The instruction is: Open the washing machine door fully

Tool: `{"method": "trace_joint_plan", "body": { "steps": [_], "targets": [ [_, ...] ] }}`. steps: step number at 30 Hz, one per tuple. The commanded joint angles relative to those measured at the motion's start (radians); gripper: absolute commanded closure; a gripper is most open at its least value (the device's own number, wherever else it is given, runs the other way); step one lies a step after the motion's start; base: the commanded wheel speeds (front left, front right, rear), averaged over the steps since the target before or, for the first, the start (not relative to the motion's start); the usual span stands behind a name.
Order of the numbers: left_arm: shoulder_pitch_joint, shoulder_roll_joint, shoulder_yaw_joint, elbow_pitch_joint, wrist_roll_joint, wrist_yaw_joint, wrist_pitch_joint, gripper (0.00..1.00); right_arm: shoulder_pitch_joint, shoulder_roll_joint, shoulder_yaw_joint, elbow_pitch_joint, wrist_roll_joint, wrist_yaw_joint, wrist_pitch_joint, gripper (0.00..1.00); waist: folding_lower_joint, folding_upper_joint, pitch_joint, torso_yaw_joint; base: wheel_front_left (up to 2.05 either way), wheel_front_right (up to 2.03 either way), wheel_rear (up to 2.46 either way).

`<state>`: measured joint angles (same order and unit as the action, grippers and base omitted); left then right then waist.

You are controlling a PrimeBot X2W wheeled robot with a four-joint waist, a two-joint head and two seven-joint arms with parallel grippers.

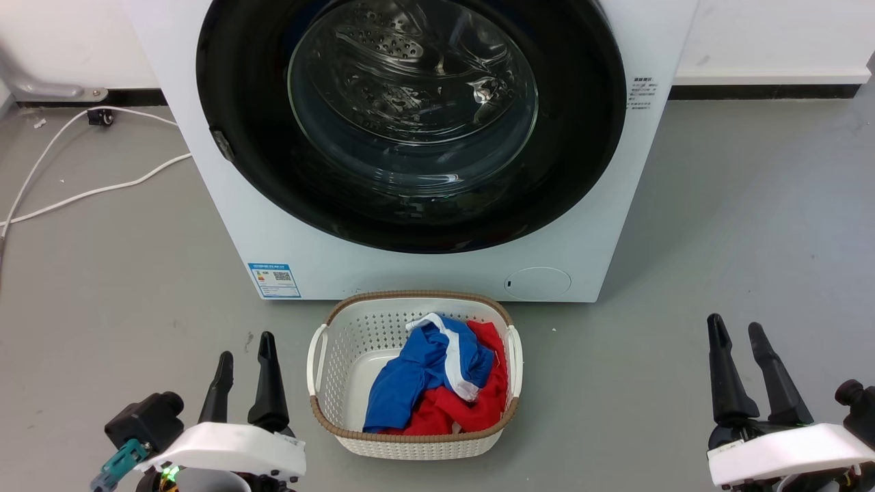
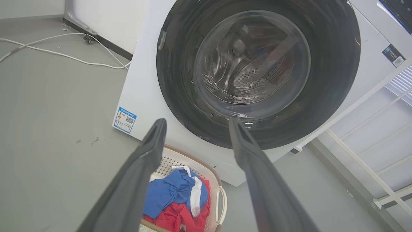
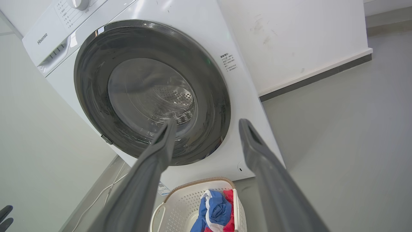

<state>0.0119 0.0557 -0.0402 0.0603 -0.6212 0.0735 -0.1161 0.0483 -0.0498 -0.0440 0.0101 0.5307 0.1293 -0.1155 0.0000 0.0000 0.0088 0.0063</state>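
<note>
Glossy black, round and nearly as wide as the machine, the washing machine door (image 1: 412,109) sits shut and flush against the front of the washing machine (image 1: 424,273). The machine is a white box standing on the grey floor at the far side of the scene. A bulging clear glass bowl fills the middle of the door. Through it I can make out perforated steel, though reflections smear most of the detail. A small grey tab (image 1: 222,145) sits on the door's left rim; I cannot tell whether it is a latch or a handle.

From the head view the top of the door and the control panel are cut off. The right wrist view shows the panel and a dial (image 3: 79,3) at an angle. Low on the machine's front there is a blue label sticker (image 1: 274,280) at the left and a round filter cap (image 1: 538,283) at the right. A small printed label (image 1: 641,93) sits beside the door's right edge, too fine to read.

Just in front of the machine stands a white laundry basket (image 1: 355,321) with blue, red and white clothes (image 1: 424,372) heaped inside. A white cable (image 1: 82,191) trails over the floor at the far left.

The left end effector (image 1: 246,347) hangs near, left of the basket, its fingers spread and holding nothing. The right end effector (image 1: 735,322) is near and to the right, also spread and empty. Both are well apart from the door.
</note>
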Motion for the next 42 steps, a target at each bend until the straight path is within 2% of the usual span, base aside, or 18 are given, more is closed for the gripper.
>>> {"method": "trace_joint_plan", "body": {
  "steps": [1,17,42],
  "targets": [
    [-0.005,0.007,-0.005,-0.017,0.026,0.005,-0.008,0.00,0.001,-0.002,0.002,-0.019,-0.025,0.002,-0.009,0.00,0.0000,0.0000,0.000,0.000,0.00,0.00,0.00],
    [0.015,0.020,-0.048,-0.036,0.201,0.037,-0.051,0.00,0.030,-0.002,0.007,-0.069,-0.202,0.002,-0.052,0.00,0.0000,0.0000,-0.003,0.004,0.00,0.00,0.00],
    [0.042,0.014,-0.071,-0.037,0.413,0.058,-0.107,0.00,0.075,-0.001,0.001,-0.127,-0.364,0.002,-0.108,0.00,0.0000,0.0000,-0.007,0.011,0.00,0.00,0.00]
  ]
}}
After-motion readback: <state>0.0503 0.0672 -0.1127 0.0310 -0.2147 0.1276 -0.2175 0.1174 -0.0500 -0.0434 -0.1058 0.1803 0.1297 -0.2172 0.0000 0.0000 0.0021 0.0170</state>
